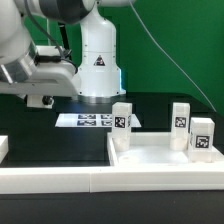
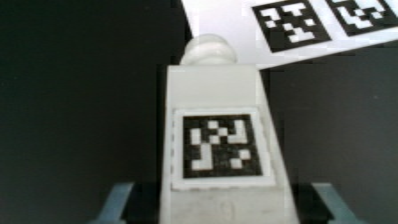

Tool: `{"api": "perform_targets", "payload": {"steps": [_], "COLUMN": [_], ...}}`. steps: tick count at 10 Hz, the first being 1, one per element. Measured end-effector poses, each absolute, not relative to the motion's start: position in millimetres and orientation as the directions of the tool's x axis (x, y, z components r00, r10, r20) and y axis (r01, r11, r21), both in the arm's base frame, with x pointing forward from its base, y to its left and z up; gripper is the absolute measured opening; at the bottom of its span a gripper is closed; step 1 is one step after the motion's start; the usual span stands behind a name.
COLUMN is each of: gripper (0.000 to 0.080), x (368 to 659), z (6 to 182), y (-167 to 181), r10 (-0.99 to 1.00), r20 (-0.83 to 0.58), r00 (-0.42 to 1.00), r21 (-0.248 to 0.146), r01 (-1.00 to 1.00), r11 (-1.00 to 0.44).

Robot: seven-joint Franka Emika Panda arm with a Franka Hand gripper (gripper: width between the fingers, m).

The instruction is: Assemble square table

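The square table's white tray-like top (image 1: 150,157) lies at the exterior view's lower right. Three white tagged legs stand on it, one (image 1: 122,121) at its far-left corner and two (image 1: 181,116) (image 1: 202,138) toward the right. In the wrist view a fourth leg (image 2: 217,130) fills the middle, tag facing the camera and its rounded screw tip pointing away. My gripper (image 2: 217,206) is shut on this leg, with a finger (image 2: 121,200) on either side of its lower end. In the exterior view the gripper (image 1: 40,99) hangs at the left over the dark table, and the held leg is hard to make out there.
The marker board (image 1: 93,120) (image 2: 311,25) lies flat on the black table in front of the robot's base (image 1: 98,70). A long white border wall (image 1: 60,181) runs along the front edge. A green backdrop stands behind.
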State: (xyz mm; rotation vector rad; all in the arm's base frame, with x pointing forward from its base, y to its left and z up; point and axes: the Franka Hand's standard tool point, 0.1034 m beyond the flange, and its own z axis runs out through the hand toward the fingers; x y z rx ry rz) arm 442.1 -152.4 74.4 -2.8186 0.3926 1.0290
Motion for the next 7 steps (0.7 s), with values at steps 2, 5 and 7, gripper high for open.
{"api": "perform_targets", "payload": {"steps": [2, 5, 7], "gripper": [0.0290, 0.0290, 0.0290], "x": [455, 463, 470], "z": [82.3, 79.3, 80.9], "y": [-133, -138, -131], "r10": [-0.243, -0.261, -0.265], "r20": [-0.520, -0.320, -0.177], "r00": [0.819, 0.911, 0.948], "r21": [-0.022, -0.009, 0.009], "r01": [-0.297, -0.278, -0.268], "r11": [-0.955, -0.960, -0.963]}}
